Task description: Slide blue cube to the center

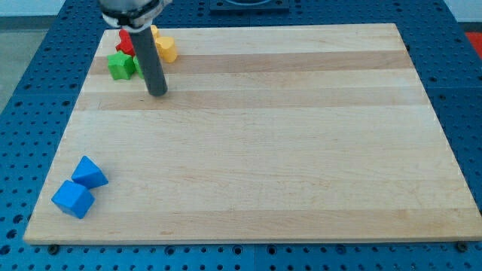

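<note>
The blue cube (73, 199) lies near the board's bottom left corner. A second blue block (90, 172), a wedge-like shape, touches it just above and to the right. My tip (157, 93) rests on the board in the upper left, far above both blue blocks. It stands just below and right of a cluster of small blocks.
The cluster at the top left holds a green star-like block (119, 65), a red block (125, 41) and a yellow block (166, 49), partly hidden by the rod. The wooden board (301, 150) lies on a blue perforated table (22, 90).
</note>
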Controlling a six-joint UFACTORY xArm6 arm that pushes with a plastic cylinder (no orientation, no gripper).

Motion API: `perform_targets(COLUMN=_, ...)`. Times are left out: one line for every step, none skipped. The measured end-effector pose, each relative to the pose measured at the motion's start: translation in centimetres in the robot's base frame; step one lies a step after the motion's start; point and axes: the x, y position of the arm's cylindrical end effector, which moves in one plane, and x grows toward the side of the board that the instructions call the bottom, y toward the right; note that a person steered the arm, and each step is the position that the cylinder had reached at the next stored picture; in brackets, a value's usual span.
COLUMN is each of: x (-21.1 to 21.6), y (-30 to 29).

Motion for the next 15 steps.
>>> perform_targets(x=2.4, y=-0.7)
perform_targets(x=4.7, y=-1.6)
perform_targets(x=7.4, y=-8.3)
perform_targets(x=8.6, y=-14.2)
perform_targets(x=9.0, y=-14.3)
perform_targets(x=14.0, y=-14.3)
perform_targets(x=18.5, y=-14.3)
perform_targets(x=19.7, y=-14.3)
perform_targets(x=19.8, y=-11.5)
perform_targets(x=19.7, y=-7.8)
perform_targets(x=19.8, y=-7.8)
perform_targets(x=20.7, y=-7.7)
perform_targets(x=20.7, y=-7.7)
perform_targets(x=20.8, y=-6.3)
perform_targets(x=20.8, y=-3.3)
